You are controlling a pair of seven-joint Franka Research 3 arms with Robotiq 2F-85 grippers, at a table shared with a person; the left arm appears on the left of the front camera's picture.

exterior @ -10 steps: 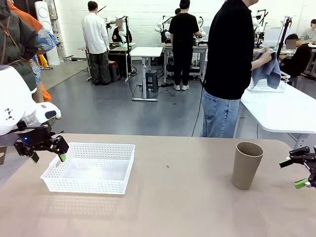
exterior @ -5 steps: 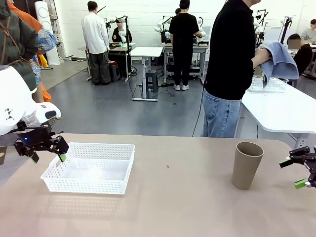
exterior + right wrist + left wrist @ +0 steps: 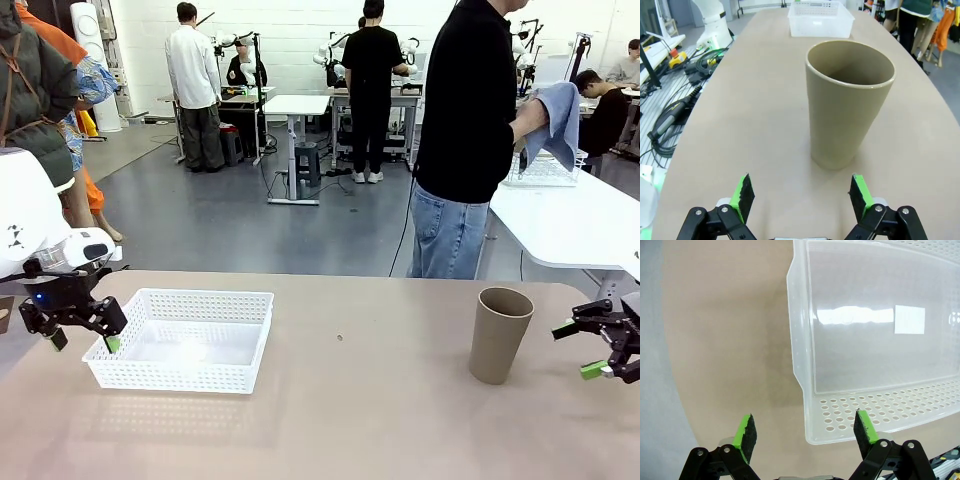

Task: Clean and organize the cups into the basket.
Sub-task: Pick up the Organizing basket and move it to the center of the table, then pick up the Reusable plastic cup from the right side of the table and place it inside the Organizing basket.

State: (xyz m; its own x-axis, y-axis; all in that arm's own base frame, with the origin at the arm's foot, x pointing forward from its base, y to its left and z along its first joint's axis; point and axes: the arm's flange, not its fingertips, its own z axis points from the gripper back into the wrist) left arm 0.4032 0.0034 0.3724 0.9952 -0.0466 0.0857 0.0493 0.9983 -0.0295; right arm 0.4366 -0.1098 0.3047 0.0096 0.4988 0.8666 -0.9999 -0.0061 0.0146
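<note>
Where the tabletop point(image 3: 360, 430) meets its left edge, the left gripper point(image 3: 83, 341) hangs low over the surface, its fingers spread wide and holding nothing. Its wrist view shows one green-padded finger over bare tabletop and the other over the perforated wall at a corner of the basket point(image 3: 190, 372). That corner lies in line with the gap; whether a finger touches the plastic cannot be told. The white, shallow basket sits flat near the left edge, its smooth floor bare and glossy.

Beyond the far edge, right of the middle, a person point(image 3: 465, 130) in a black top and jeans stands side-on, holding a blue-grey cloth point(image 3: 557, 122) up at chest height.

Toward the right edge, well apart from the basket, one tan-brown cup point(image 3: 498, 335) stands upright with its mouth up. At the right edge the right gripper point(image 3: 578, 350) hovers low beside the cup, its fingers also wide apart and holding nothing. In its wrist view the cup stands ahead of the gap, near but clear of both fingers.
</note>
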